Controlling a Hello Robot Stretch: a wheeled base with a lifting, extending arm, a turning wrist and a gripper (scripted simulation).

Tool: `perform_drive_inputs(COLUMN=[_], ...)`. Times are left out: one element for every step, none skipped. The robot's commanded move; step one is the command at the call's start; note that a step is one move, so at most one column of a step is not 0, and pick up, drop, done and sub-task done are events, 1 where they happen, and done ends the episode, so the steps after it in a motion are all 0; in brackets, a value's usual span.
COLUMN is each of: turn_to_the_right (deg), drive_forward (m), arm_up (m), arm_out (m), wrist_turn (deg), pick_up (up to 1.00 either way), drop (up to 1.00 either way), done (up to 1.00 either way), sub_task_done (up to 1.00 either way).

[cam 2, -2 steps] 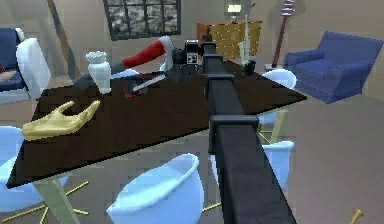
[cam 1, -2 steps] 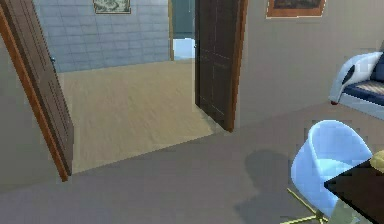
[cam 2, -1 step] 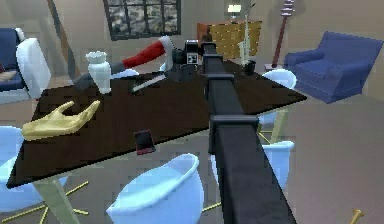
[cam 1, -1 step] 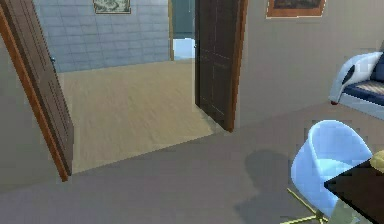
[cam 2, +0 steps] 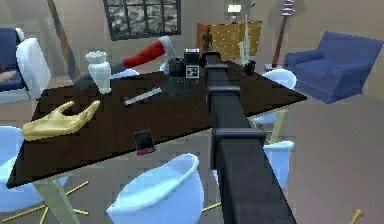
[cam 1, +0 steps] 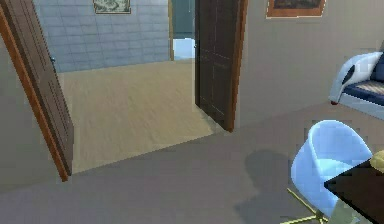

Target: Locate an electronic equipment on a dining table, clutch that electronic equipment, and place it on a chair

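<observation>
A dark dining table (cam 2: 110,150) spans the arm side view. On its near part lies a small dark flat slab (cam 2: 143,141), shaped like a phone. Farther out lies a thin grey bar (cam 2: 143,96). My arm (cam 2: 235,140) reaches out over the tabletop, and the gripper (cam 2: 180,80) sits at its far end, right of the white marker squares (cam 2: 213,62). The tabletop and small things lie behind the gripper, so I cannot tell whether it holds anything. Light blue chairs (cam 2: 165,192) stand around the table, and one (cam 1: 335,160) stands by the table corner (cam 1: 365,190).
A white vase (cam 2: 98,70) and a yellow hand-shaped sculpture (cam 2: 62,120) stand on the table. A blue armchair (cam 2: 330,62) sits at the far right. In the forward view, a doorway with a dark open door (cam 1: 218,60) leads to a wood-floored room, and a sofa (cam 1: 365,85) is at the right.
</observation>
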Motion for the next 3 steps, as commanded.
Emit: perform_drive_inputs(turn_to_the_right=[0.0,0.0,0.0], drive_forward=[0.00,0.00,0.00], arm_up=[0.00,0.00,0.00], arm_out=[0.00,0.00,-0.36], wrist_turn=[-45.0,-36.0,0.0], pick_up=[0.00,0.00,0.00], drop=[0.00,0.00,0.00], done=[0.00,0.00,0.00], sub_task_done=[0.00,0.00,0.00])
